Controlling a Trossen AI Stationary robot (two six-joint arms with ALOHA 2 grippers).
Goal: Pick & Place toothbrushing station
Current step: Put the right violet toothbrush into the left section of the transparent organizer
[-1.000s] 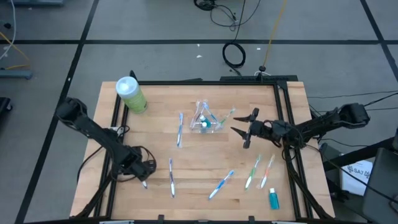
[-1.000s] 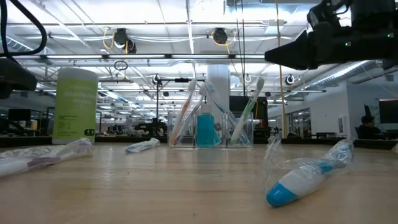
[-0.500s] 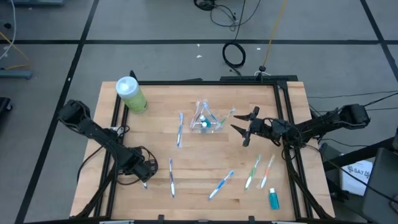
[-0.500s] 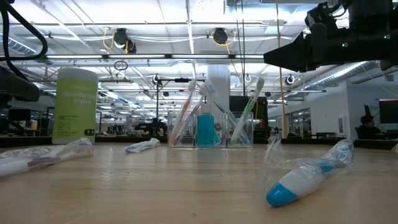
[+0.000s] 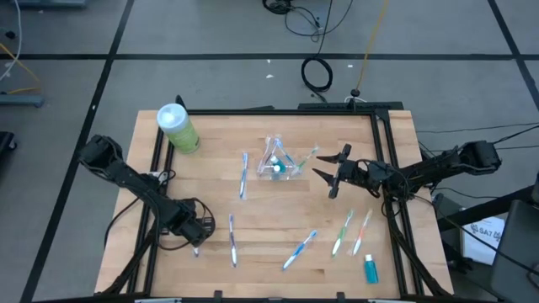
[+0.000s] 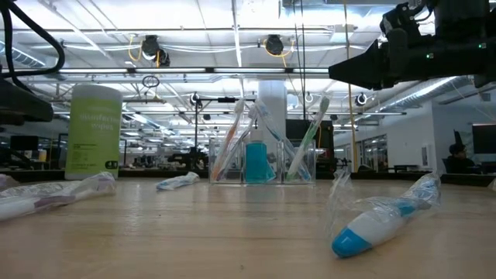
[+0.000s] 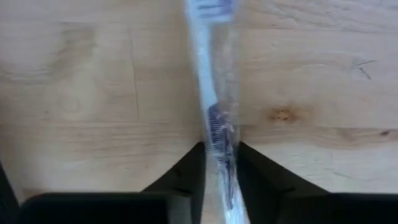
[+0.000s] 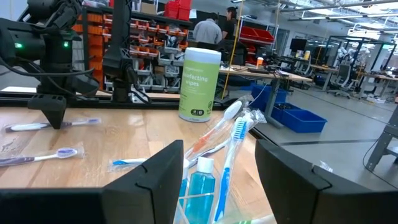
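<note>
Near the table's left front, my left gripper (image 5: 195,244) points down, shut on a clear-wrapped white and purple toothbrush (image 7: 214,81) lying on the wood. From the right wrist view this gripper (image 8: 55,115) stands over that brush. The clear cup (image 5: 278,164) stands mid-table with toothbrushes and a teal tube in it. My right gripper (image 5: 333,177) is held level just right of the cup (image 8: 205,186) and above the table. It is open and has nothing between its fingers. My left gripper pinches the toothbrush's handle at its purple grip part (image 7: 217,134) between its two fingers, wrapper and all. The fingers come from above, pointing down, and lie across the brush. The brush lies flat on the table.
A green white-lidded canister (image 5: 178,128) stands at the far left. Loose wrapped toothbrushes lie about: blue ones (image 5: 243,174) (image 5: 300,249), a white one (image 5: 232,238), a green one (image 5: 343,231) and a pink one (image 5: 362,231). A teal tube (image 5: 370,269) lies near the right front corner.
</note>
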